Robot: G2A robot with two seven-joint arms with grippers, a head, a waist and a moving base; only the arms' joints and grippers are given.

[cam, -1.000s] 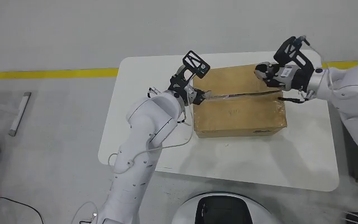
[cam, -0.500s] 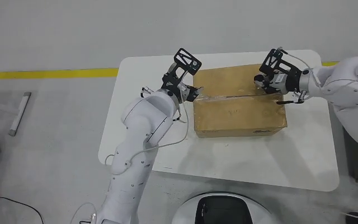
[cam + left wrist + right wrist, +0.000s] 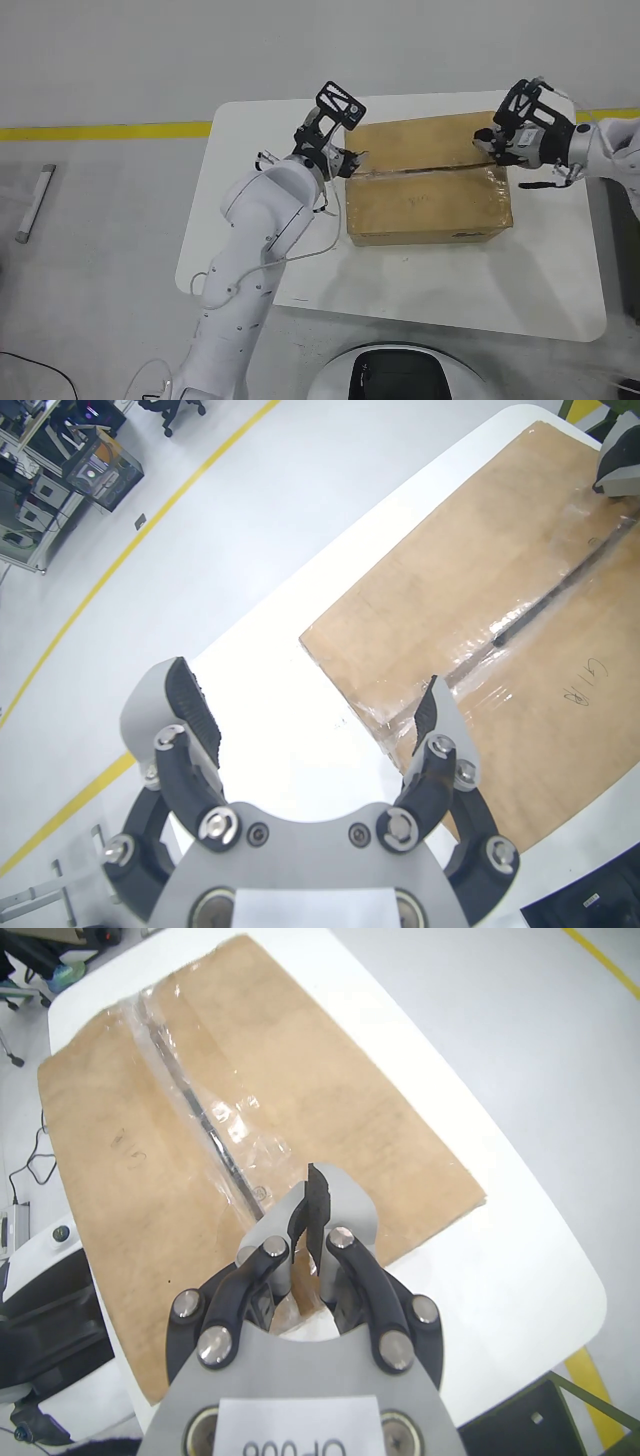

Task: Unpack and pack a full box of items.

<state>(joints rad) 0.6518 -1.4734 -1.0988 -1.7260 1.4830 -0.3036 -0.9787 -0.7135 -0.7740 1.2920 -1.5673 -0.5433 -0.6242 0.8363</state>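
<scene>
Table (image 3: 450,280) white, floor (image 3: 100,250) grey with yellow line (image 3: 100,130), taped box (image 3: 430,205), left claw (image 3: 305,680) spread, right claw (image 3: 309,1193) clenched.

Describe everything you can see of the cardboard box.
The cardboard box is brown, low and rectangular, lying flat on the white table. Its top flaps are closed, with wrinkled clear tape along the centre seam, where a dark gap shows. Handwritten marks sit on one flap. The open left gripper and shut right gripper sit at opposite seam ends; contact is unclear.
</scene>
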